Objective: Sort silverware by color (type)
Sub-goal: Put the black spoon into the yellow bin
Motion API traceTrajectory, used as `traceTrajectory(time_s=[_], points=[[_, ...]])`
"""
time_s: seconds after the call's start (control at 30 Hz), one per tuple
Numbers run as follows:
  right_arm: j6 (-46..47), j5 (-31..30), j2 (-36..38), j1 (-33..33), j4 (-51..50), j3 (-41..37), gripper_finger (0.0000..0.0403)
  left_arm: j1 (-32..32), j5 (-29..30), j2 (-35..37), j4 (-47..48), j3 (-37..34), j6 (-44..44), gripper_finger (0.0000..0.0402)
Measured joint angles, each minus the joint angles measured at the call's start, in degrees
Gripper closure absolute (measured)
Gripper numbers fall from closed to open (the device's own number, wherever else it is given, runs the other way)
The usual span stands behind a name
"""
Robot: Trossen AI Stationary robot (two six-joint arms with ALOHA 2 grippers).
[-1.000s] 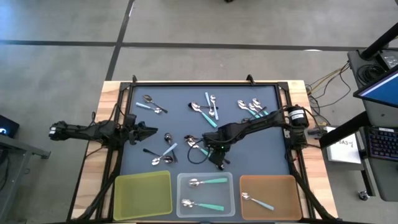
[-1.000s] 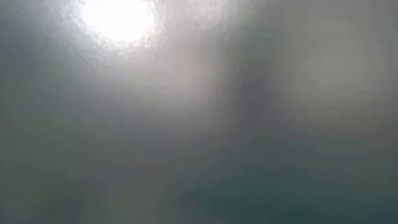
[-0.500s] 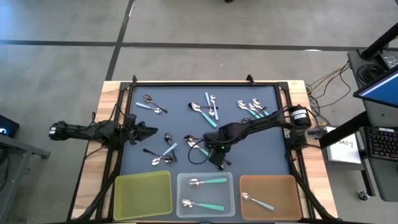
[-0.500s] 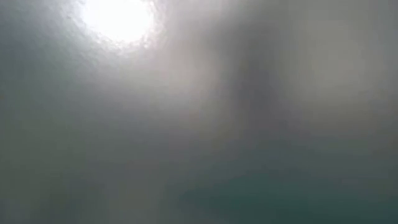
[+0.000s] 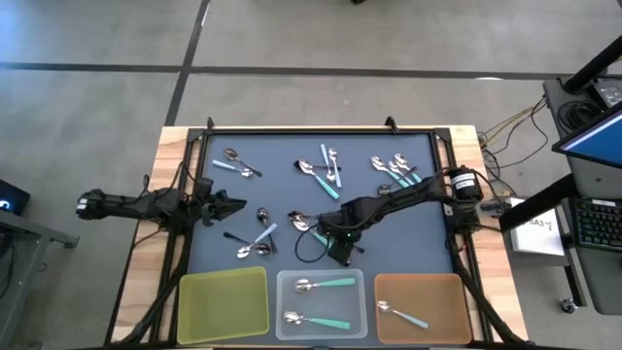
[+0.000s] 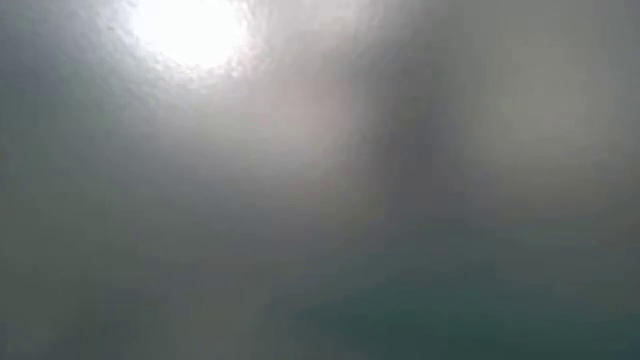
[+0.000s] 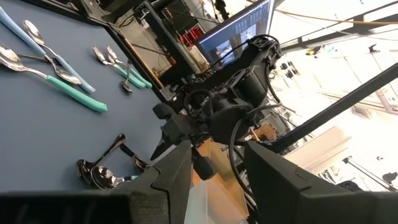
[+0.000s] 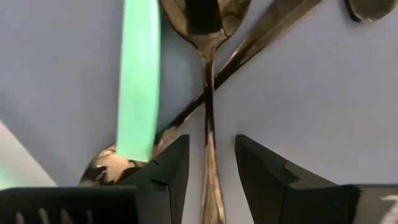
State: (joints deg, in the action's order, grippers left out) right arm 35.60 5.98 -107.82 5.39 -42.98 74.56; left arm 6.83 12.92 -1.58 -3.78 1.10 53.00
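Note:
Silverware lies in small heaps on the dark blue mat (image 5: 282, 190): spoons with teal, light-blue and dark metal handles (image 5: 326, 167). My right gripper (image 5: 338, 253) points down over the heap at mid-table, open. In the right wrist view its fingers (image 8: 177, 162) stand on either side of a dark all-metal spoon's handle (image 8: 208, 118) without touching it. A teal handle (image 8: 140, 81) and a second dark handle (image 8: 267, 31) lie beside and across it. My left gripper (image 5: 238, 205) waits open and level at the mat's left side. The low view shows only blur.
Three trays stand along the near edge: a yellow-green one (image 5: 199, 316), a clear one (image 5: 288, 297) with two teal spoons, and an orange one (image 5: 447, 297) with one light-blue spoon. A black frame (image 5: 321, 129) borders the mat. Cables and a desk lie to the right.

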Motion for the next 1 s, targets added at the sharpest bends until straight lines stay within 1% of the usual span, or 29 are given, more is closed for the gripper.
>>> traceTrajectory(time_s=[0.2,0.3,0.37,0.57,0.73,0.83,1.0], points=[[-2.19,-1.16,-0.73,-0.02,0.04,-0.06,0.0283,0.02,0.0,0.01,-0.01,0.0,0.01,0.0269],[-2.58,-1.27,-0.75,-0.08,0.03,-0.06,0.0295,0.02,0.01,-0.01,0.01,0.0,0.0,0.0269],[-3.22,-1.33,-0.78,-0.22,-0.05,-0.1,0.0312,0.02,0.0,0.02,-0.01,0.0,0.0,0.0269],[-3.38,-1.28,-0.84,-1.04,-0.48,-0.17,0.0383,0.02,0.01,-0.01,0.01,0.0,-0.01,0.0269],[-2.66,-0.82,-0.8,-1.29,-0.48,-0.17,0.0391,0.01,0.06,0.0,0.01,0.0,0.01,0.0269],[-2.6,-0.43,-0.65,-1.31,-0.46,-0.14,0.0392,0.01,1.57,0.01,0.01,0.0,-0.01,0.0269],[-2.55,0.0,-0.65,-1.31,-0.35,0.88,0.0393,0.0,2.33,0.01,0.0,0.0,-0.01,0.0269]])
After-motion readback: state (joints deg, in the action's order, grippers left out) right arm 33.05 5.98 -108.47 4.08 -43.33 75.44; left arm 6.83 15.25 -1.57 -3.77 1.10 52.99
